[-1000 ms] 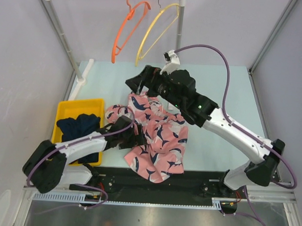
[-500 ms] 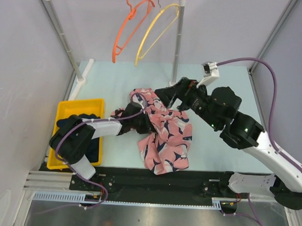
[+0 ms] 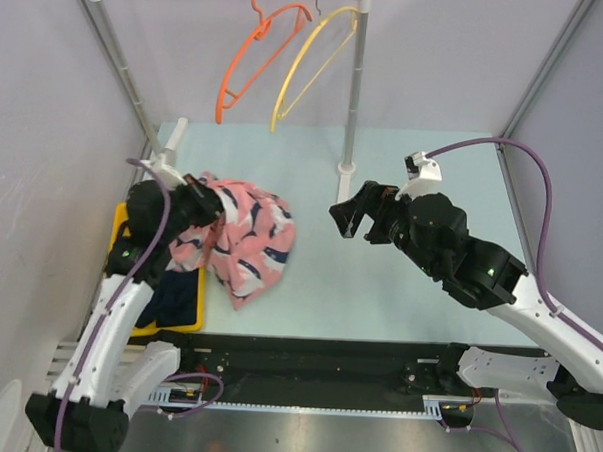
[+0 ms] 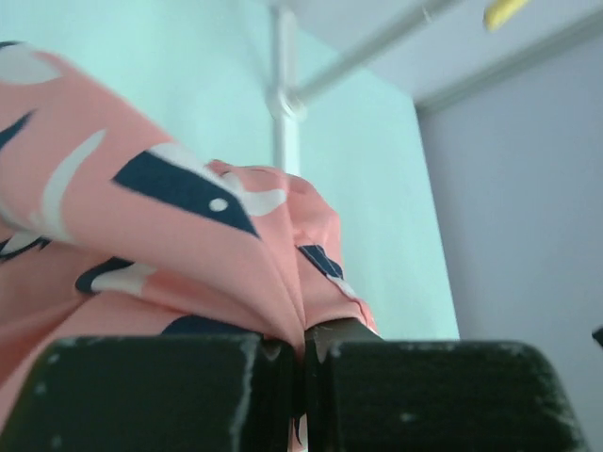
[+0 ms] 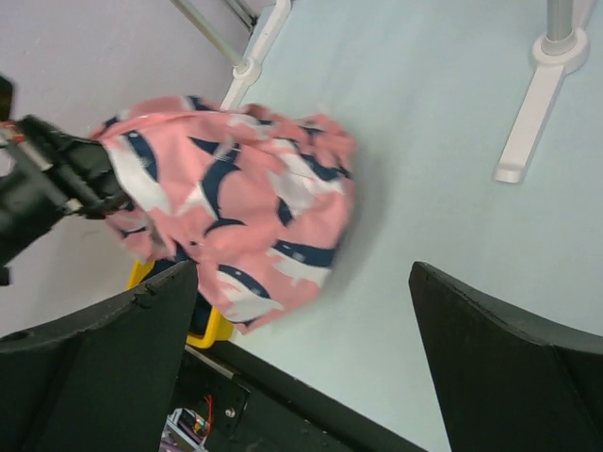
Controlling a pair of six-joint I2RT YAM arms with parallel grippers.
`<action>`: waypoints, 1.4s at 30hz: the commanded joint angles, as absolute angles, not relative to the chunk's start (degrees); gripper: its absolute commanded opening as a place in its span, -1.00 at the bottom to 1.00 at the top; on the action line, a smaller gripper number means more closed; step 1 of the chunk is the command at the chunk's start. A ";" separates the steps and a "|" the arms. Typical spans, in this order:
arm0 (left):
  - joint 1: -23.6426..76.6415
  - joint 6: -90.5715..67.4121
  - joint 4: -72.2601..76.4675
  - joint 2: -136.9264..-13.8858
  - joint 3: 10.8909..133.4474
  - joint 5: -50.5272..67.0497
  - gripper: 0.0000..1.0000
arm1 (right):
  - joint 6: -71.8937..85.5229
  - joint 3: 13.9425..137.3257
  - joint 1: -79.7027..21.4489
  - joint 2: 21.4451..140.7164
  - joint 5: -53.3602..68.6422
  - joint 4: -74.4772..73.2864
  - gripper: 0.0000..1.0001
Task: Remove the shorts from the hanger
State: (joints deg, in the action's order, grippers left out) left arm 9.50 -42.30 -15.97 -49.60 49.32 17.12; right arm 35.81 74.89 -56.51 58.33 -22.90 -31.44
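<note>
Once left hand (image 3: 202,212) clenched pink shorts (image 3: 249,239), these shifted toward bin (image 3: 177,327); right hand (image 3: 354,214) stayed open.

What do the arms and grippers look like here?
The left arm and right arm have white links and black joint housings. A purple cable loops along each. The left gripper and right gripper are black, with blocky fingers.

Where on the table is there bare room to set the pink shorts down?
Bare table lies between the pink shorts and the right tool, down to the near edge, and at the back, left of the rack post. The left side is crowded: yellow bin, left tool shut on the shorts.
</note>
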 commanded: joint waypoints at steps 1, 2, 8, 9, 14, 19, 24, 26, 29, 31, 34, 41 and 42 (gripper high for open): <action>4.67 -33.42 -32.06 -43.08 59.91 8.81 -0.99 | 36.47 75.06 -56.16 58.35 -22.86 -29.80 1.00; 4.40 -32.44 -33.47 -42.20 61.68 6.70 -1.00 | 36.47 75.06 -56.08 58.62 -21.81 -29.53 1.00; 4.22 -24.88 -39.28 -39.73 72.59 -10.26 -0.99 | 37.18 75.06 -55.90 59.59 -19.78 -28.56 0.99; 4.22 -23.57 -39.72 -39.90 73.38 -12.11 -0.99 | 37.26 75.06 -55.90 59.68 -19.69 -28.65 0.99; 4.31 -19.61 -39.12 -39.90 74.71 -27.55 -0.99 | 37.88 75.06 -55.90 59.85 -19.95 -29.09 0.99; 4.48 -15.21 -35.42 -40.87 73.48 -33.66 -0.99 | 37.71 75.06 -55.81 60.73 -19.34 -28.30 1.00; 5.01 -13.45 -34.98 -43.86 74.44 -37.61 -0.99 | 37.44 75.06 -55.37 61.43 -18.46 -28.21 1.00; 5.45 -12.57 -34.46 -44.03 73.04 -38.92 -0.99 | 37.44 75.06 -55.37 61.52 -18.46 -28.56 0.99; 6.24 -12.39 -32.61 -43.60 68.92 -39.03 -0.99 | 37.62 75.06 -55.28 61.79 -18.63 -28.92 0.99; 6.24 -14.93 -32.08 -43.33 65.05 -34.13 -0.98 | 37.70 75.06 -55.28 61.96 -18.46 -29.27 1.00; 6.24 -20.11 -33.30 -44.99 60.40 -21.95 -0.99 | 37.97 74.97 -55.37 62.58 -18.11 -29.09 1.00; 6.15 -32.94 -29.90 -46.15 53.97 2.17 -0.99 | 38.32 75.06 -55.28 63.63 -17.40 -28.74 0.99; 6.07 -33.83 -29.27 -45.97 52.83 3.59 -0.99 | 38.41 75.06 -55.37 63.72 -17.40 -28.83 1.00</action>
